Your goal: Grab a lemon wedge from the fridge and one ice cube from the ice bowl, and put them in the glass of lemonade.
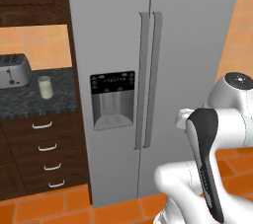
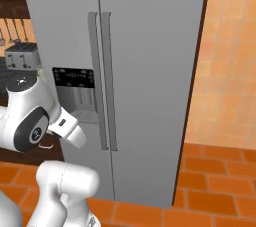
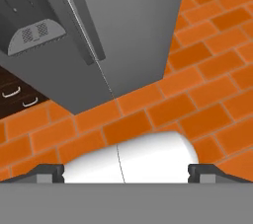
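Glass of lemonade (image 1: pixel 45 87) beside closed fridge (image 1: pixel 188 45)

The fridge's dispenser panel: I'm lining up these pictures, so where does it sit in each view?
Left base view: the dispenser panel is at centre-left, on the left door of the fridge.
Right base view: the panel is at left, partly behind the robot's arm.
Hand view: the panel is at upper left, tilted.
Shared landmark: the paired door handles just beside it.
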{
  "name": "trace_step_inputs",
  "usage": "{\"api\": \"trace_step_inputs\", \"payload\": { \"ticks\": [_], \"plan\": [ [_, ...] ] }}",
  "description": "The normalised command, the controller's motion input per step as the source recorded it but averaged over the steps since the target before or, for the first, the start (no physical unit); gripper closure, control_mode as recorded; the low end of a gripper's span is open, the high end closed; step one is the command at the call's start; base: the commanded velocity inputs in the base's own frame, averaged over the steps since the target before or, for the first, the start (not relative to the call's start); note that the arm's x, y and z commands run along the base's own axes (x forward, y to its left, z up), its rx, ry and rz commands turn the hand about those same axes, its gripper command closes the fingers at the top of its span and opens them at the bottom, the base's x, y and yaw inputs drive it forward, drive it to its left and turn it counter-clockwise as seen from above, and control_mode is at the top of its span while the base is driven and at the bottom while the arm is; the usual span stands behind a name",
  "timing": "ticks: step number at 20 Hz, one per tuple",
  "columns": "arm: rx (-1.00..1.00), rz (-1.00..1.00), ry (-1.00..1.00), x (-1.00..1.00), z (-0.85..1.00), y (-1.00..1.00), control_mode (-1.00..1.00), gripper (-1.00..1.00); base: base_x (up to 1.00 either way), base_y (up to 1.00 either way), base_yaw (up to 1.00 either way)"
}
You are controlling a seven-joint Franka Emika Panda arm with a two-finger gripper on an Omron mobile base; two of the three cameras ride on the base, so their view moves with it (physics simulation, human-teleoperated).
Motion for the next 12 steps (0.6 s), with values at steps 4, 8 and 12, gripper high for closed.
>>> {"api": "trace_step_inputs", "payload": {
  "ticks": [4,8,12],
  "plan": [
    [0.0,0.0,0.0,0.0,0.0,0.0,1.0,-1.0,-0.27,0.14,0.0],
    [0.0,0.0,0.0,0.0,0.0,0.0,1.0,-1.0,0.0,0.2,0.0],
    [0.0,0.0,0.0,0.0,0.0,0.0,1.0,-1.0,0.0,0.26,0.0]
  ]
}}
